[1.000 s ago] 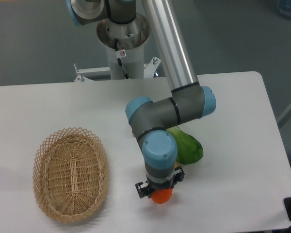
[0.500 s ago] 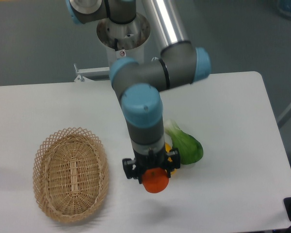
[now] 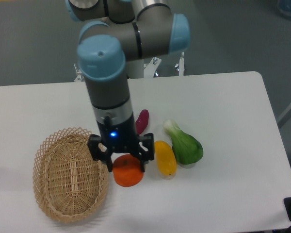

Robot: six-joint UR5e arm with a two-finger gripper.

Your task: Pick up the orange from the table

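The jaws are clamped on the orange, one black finger on each side of it, with the gripper pointing down at a tilt from the arm. The fruit hangs below the fingers, apparently lifted off the worktop, though the height cannot be judged from this view.

At 9 o'clock of the orange, just beside it, lies the wicker basket. At 3 o'clock is an elongated yellow fruit, and beyond it a green leafy vegetable. A small purple item peeks out at 12 o'clock, behind the wrist.

The risk I see is slip: the fingers appear to hold only the upper part of a smooth round fruit, so a quick swing or jolt could roll it out, dropping it onto the basket rim or the worktop.

Compared with half a second ago, the arm has swung left and nearer the camera, carrying the orange away from the yellow fruit and vegetable towards the basket.
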